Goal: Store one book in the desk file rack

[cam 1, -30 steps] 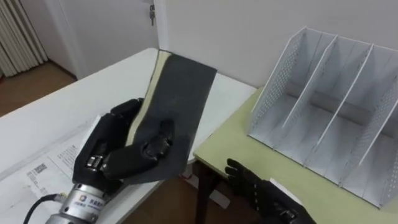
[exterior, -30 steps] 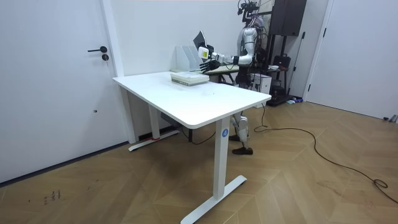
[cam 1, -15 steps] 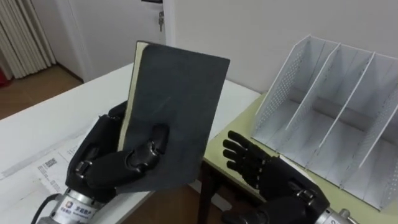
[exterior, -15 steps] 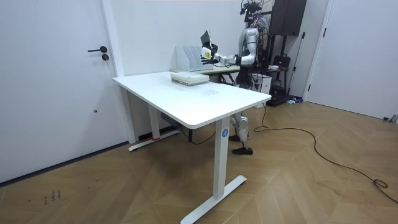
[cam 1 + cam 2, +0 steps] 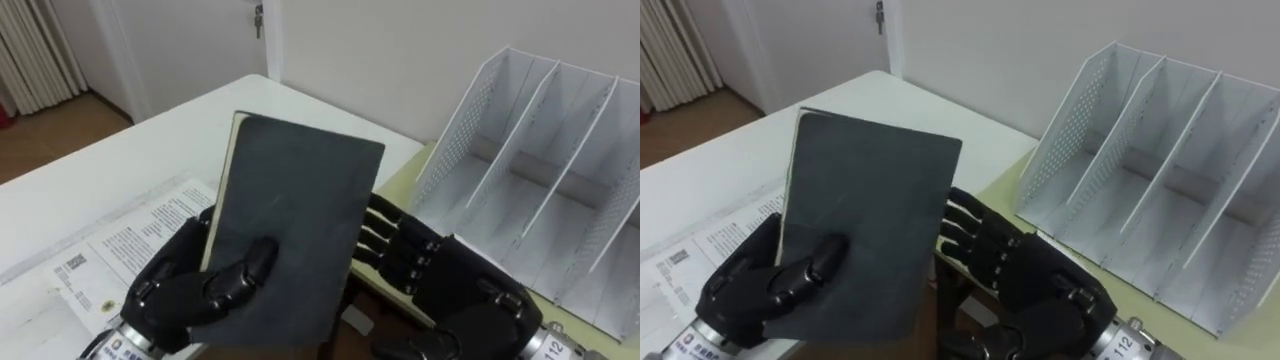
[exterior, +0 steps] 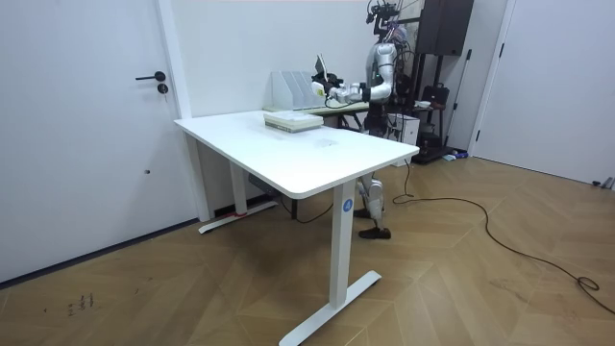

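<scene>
Book (image 5: 290,230): dark cover, pale page edge along its left side, held clear of all surfaces, near upright and slightly tilted, cover facing the head camera, above where the white desk (image 5: 150,150) edge meets the green table (image 5: 418,172) edge
Left hand (image 5: 190,290): wrapped round the book's lower part, thumb (image 5: 245,275) pressed across the front cover, fingers behind it
Right hand (image 5: 470,310): just right of the book, fingers (image 5: 385,235) spread and fairly straight, tips at the book's right edge, not curled round it; can't tell if they touch
File rack (image 5: 462,135): white, perforated side walls, upright dividers, on the green table toward its far edge, right of the book and apart from it
Printed paperback (image 5: 115,250): flat on the white desk by its near edge, partly under the left hand
Robot: room view, stands at the white desk's far side by the green table, arms out in front
</scene>
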Robot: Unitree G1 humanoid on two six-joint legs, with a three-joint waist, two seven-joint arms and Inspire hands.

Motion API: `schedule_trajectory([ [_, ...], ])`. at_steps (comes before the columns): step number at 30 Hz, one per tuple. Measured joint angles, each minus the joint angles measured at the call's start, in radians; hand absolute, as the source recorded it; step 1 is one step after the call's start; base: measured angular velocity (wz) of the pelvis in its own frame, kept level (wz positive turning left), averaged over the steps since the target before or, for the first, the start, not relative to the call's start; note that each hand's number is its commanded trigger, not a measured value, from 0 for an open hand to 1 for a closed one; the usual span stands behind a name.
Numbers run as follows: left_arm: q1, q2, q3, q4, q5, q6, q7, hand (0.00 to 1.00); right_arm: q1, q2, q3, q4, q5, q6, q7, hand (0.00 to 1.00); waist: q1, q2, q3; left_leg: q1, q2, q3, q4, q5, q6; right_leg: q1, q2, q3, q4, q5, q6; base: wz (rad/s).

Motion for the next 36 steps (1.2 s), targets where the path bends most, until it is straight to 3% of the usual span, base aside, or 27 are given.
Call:
schedule_trajectory([
  [5,0.0,0.004,-0.011,0.006,-0.007,0.034,-0.049,1.0,-0.003,-0.001,0.002,-0.002,0.066,0.038,0.045,0.0,0.003,0.0,-0.0002,-0.004,0.0,0.016,0.0,0.0,-0.001,-0.026,-0.002,0.004,0.037,-0.017,-0.003,-0.06],
  [10,-0.002,0.017,-0.04,0.005,-0.015,0.042,-0.072,1.0,-0.009,-0.009,0.046,-0.017,0.111,0.042,0.054,0.0,0.0,0.001,-0.0009,-0.012,0.001,0.026,0.005,0.0,-0.001,-0.038,-0.001,0.008,0.047,-0.019,-0.006,-0.03],
  [14,-0.009,0.057,-0.072,0.006,-0.038,0.057,-0.114,1.0,-0.015,-0.023,0.1,-0.021,0.112,0.06,0.081,0.0,0.0,0.001,-0.0022,-0.019,0.001,0.028,0.015,0.0,-0.001,-0.043,-0.001,0.02,0.051,-0.019,-0.006,-0.03],
  [19,-0.034,0.081,-0.106,0.006,-0.045,0.063,-0.14,1.0,-0.029,-0.03,0.124,-0.021,0.115,0.065,0.09,0.01,-0.001,0.001,-0.0024,-0.023,0.0,0.028,0.022,0.0,-0.001,-0.044,-0.003,0.021,0.054,-0.019,-0.006,0.01],
  [21,-0.035,0.085,-0.106,0.006,-0.045,0.065,-0.141,1.0,-0.029,-0.032,0.125,-0.021,0.117,0.067,0.09,0.14,-0.003,0.001,-0.0024,-0.024,0.001,0.03,0.022,-0.001,-0.002,-0.045,-0.001,0.021,0.054,-0.019,-0.006,0.02],
  [22,-0.035,0.087,-0.106,0.007,-0.045,0.07,-0.142,1.0,-0.029,-0.035,0.125,-0.021,0.117,0.071,0.089,0.53,-0.003,0.001,-0.0024,-0.026,0.001,0.038,0.023,-0.002,-0.003,-0.047,0.0,0.021,0.058,-0.019,-0.007,0.0],
  [23,-0.035,0.087,-0.106,0.009,-0.045,0.074,-0.15,1.0,-0.028,-0.038,0.125,-0.021,0.116,0.072,0.087,0.69,-0.003,0.0,-0.0028,-0.031,0.002,0.045,0.024,-0.003,-0.005,-0.049,0.0,0.022,0.064,-0.022,-0.008,0.0],
  [24,-0.035,0.088,-0.106,0.009,-0.046,0.075,-0.155,1.0,-0.028,-0.039,0.123,-0.021,0.115,0.072,0.085,1.0,-0.004,0.0,-0.003,-0.031,0.002,0.052,0.026,-0.003,-0.006,-0.051,-0.001,0.022,0.067,-0.024,-0.007,0.05],
  [29,-0.035,0.116,-0.134,0.008,-0.068,0.075,-0.226,1.0,-0.026,-0.044,0.114,-0.008,0.114,0.071,0.056,1.0,-0.002,-0.001,-0.0033,-0.033,0.002,0.064,0.032,-0.004,-0.006,-0.051,-0.001,0.021,0.071,-0.025,-0.008,0.0],
  [36,-0.036,0.121,-0.145,0.025,-0.073,0.075,-0.221,1.0,-0.007,-0.057,0.118,-0.003,0.105,0.061,0.053,1.0,-0.004,-0.001,-0.0036,-0.032,0.004,0.08,0.036,-0.004,-0.006,-0.055,-0.003,0.022,0.08,-0.025,-0.008,-0.01],
])
